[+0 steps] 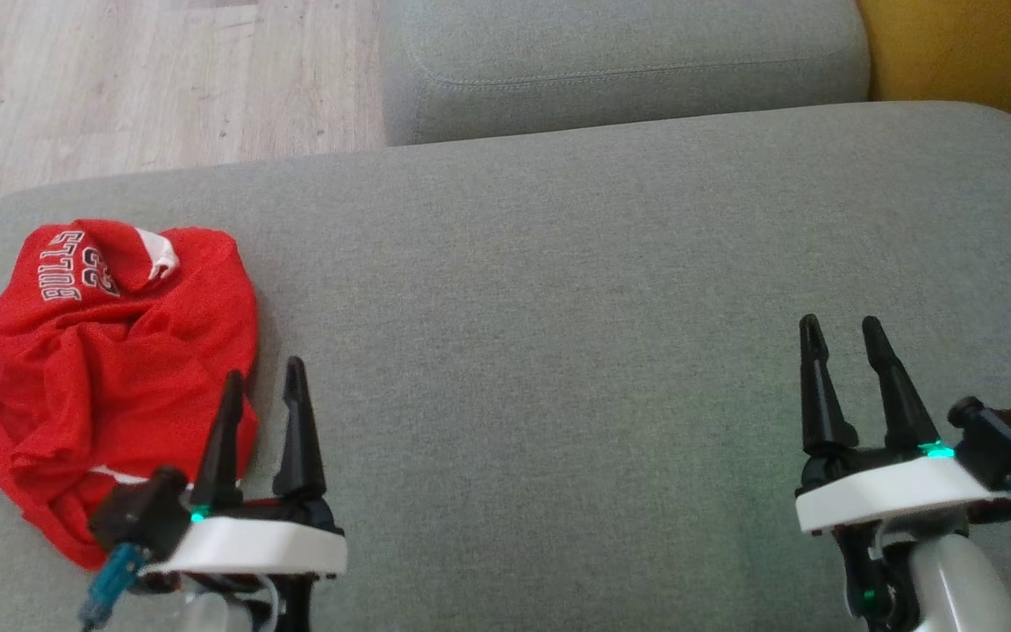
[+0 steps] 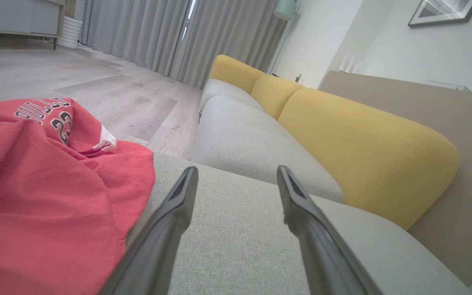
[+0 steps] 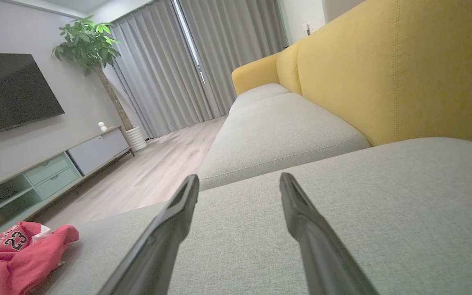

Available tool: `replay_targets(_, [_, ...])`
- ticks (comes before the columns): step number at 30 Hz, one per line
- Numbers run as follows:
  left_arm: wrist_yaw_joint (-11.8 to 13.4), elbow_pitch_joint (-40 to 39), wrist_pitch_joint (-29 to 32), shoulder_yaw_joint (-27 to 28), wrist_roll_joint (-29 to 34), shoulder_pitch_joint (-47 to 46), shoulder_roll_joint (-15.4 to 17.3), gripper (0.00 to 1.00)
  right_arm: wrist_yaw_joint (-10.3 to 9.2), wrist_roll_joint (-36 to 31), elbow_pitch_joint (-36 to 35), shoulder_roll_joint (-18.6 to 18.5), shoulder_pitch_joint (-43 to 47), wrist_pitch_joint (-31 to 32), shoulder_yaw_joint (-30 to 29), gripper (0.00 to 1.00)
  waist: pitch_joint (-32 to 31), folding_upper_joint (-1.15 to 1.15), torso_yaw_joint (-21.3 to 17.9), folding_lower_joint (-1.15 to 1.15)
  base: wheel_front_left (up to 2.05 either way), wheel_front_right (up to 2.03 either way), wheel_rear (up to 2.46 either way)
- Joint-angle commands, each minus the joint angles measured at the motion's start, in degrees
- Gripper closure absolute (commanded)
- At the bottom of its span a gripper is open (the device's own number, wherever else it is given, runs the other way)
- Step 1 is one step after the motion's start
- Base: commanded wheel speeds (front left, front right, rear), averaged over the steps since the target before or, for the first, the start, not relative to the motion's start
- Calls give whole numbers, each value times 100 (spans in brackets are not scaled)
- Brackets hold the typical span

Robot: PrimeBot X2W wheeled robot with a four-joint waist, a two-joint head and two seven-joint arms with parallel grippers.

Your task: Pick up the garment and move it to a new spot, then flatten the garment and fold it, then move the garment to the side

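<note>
Left gripper: fingers apart, nothing held. The crumpled red garment lies just to its left on the grey sofa cushion, and the outer finger overlaps the cloth's edge in the head view, so contact cannot be told. Right gripper: fingers likewise spread over bare cushion, with the garment well away to its left, beyond the left gripper. The garment's lettering and white trim sit at the far end of the heap, ahead and left of the left fingertips.

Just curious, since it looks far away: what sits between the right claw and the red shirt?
In the head view, bare grey cushion runs from the right claw to the left claw, which stands open just beside the red shirt.
</note>
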Motion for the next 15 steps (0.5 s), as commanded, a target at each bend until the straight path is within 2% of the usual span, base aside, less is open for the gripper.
replay_targets(1, [32,-166,-81,35,188,-144,95,0,-3,-206,-216,-42,-321,-89,119,0,-1,0,-2,0,0,0,0])
replay_targets(15, [448,-67,-319,-415,1178,-160,312,0,-3,-1386,-254,-45,-294,-326,326,0,-13,0,-26,0,0,0,0])
